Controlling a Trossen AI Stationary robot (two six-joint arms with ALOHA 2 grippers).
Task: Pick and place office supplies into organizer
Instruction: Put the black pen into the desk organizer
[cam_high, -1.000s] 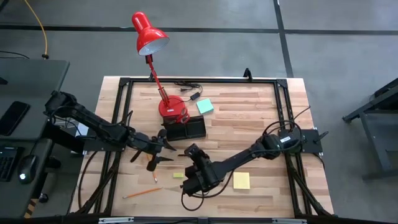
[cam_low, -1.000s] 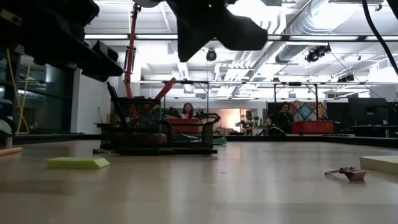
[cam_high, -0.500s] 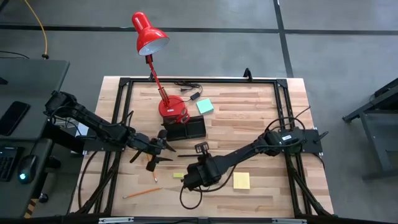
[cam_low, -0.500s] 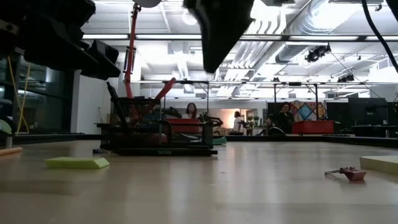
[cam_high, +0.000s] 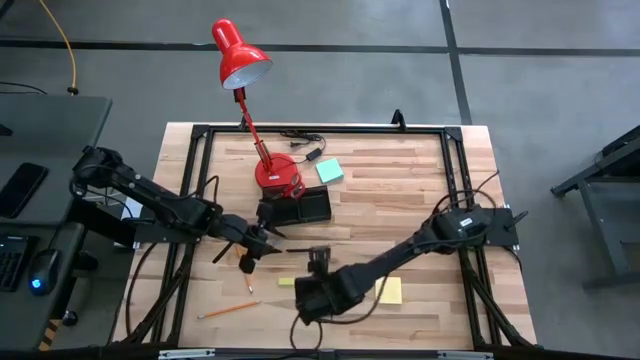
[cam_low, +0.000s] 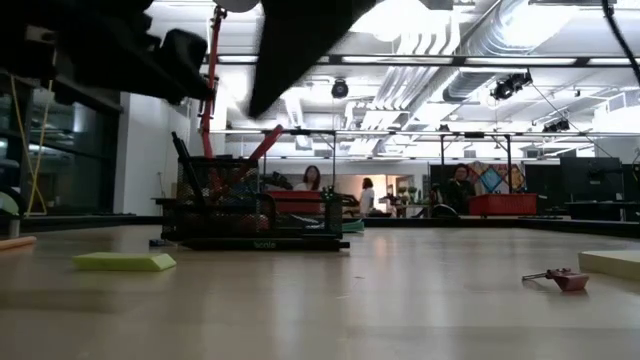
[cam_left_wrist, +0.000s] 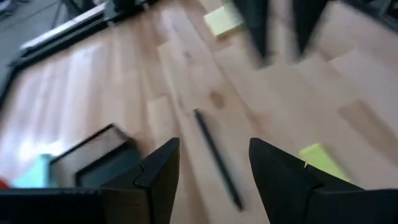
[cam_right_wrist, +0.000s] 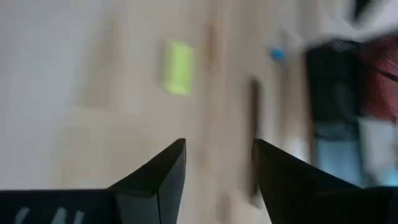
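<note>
Two grippers hang over the front part of the table, and neither of them holds anything. The left gripper (cam_high: 262, 243) stands just in front of the organizer (cam_high: 296, 209), and in its wrist view the fingers are spread with a black pen (cam_left_wrist: 216, 158) lying on the wood between and beyond them; I judge it is lined up this way to come down on the pen. The right gripper (cam_high: 318, 260) points toward the same middle area from the front, its fingers also apart and empty in its wrist view, with a small yellow-green piece (cam_right_wrist: 179, 67) ahead of it on the bare wood. The organizer itself sits against the red lamp base (cam_high: 277, 172), near the back-left of the work area, so anything carried to it must come from the front or the side, because the lamp stands close behind. A teal sticky pad (cam_high: 329, 171) lies just beside the organizer on its far right side, a yellow sticky pad (cam_high: 389, 290) lies under the right arm near the front, and an orange pencil (cam_high: 228, 309) lies apart at the front left. Both arms reach into the same narrow space, so I think they could get in each other's way.
</note>
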